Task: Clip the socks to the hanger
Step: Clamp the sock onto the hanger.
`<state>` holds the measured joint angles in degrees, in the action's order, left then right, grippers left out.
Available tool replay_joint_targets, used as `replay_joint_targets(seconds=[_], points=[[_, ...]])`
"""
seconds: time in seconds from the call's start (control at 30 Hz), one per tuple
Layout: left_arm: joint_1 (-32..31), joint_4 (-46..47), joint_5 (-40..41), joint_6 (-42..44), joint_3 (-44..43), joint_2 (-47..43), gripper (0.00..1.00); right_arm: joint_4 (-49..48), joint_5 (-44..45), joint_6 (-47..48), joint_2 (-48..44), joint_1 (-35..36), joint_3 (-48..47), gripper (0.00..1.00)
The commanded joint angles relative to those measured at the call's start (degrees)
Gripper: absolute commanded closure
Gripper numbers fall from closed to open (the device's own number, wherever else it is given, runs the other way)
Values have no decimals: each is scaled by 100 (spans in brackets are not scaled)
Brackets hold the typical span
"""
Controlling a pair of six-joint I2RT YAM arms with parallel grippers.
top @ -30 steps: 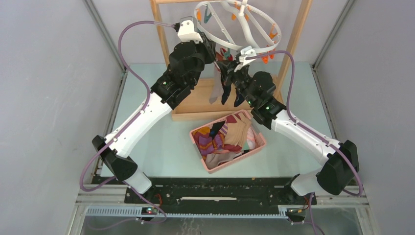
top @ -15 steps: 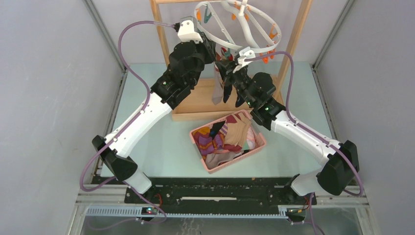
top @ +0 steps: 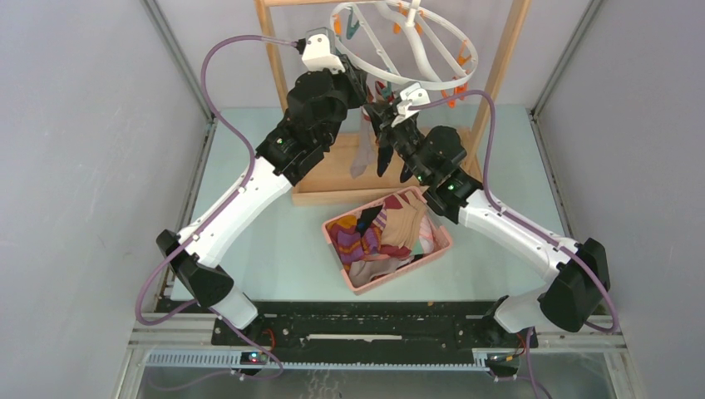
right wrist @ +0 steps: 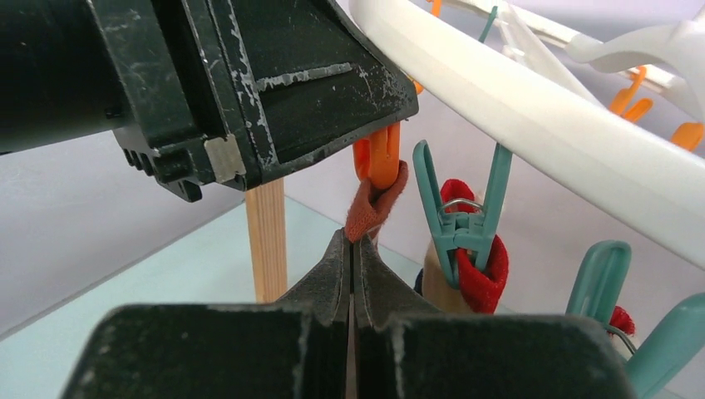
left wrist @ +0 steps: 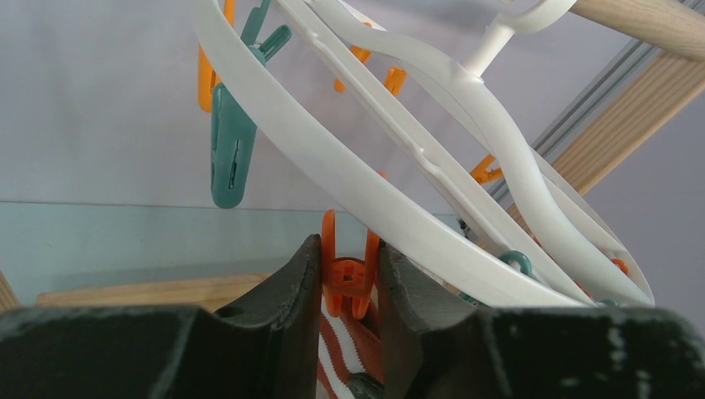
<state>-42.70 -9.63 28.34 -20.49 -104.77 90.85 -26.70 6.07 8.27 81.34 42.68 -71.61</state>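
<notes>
- High above the worktop [top: 283,241], the left pincer [left wrist: 349,287] squeezes an orange clip [left wrist: 342,270] that hangs from the rim of the white hanger [left wrist: 332,166]. One black finger presses on each side of the clip.
- The right pincer [right wrist: 352,262], its jaws closed tight, holds a sock [right wrist: 372,212] by a reddish edge. It lifts that edge against the lower tips of the orange clip (whether the clip has bitten the cloth cannot be told).
- Just beside it on the same rim, a teal clip [right wrist: 461,224] grips a fold of red cloth [right wrist: 482,278]. More teal clips hang further to the right.
- Seen from above, the hanger dangles at a tilt inside the wooden rack [top: 270,50]. Both arms reach up to its near rim, and limp sock fabric trails down below the two pincers.
- A pink basket [top: 407,268] sits on the worktop in front of the rack, between the two arms. It is heaped with other socks [top: 370,237] in purple and orange stripes, tan and pink.
</notes>
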Motion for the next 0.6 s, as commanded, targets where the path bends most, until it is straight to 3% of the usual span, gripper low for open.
replay_joint_targets(seconds=[0.0,0.57], points=[[29,111,23,37,-122,-230,99,-429,299,438,-224,99,-10,100],[44,104,-46,-45,-123,-217,99,-769,194,809,-165,141,-12,100]])
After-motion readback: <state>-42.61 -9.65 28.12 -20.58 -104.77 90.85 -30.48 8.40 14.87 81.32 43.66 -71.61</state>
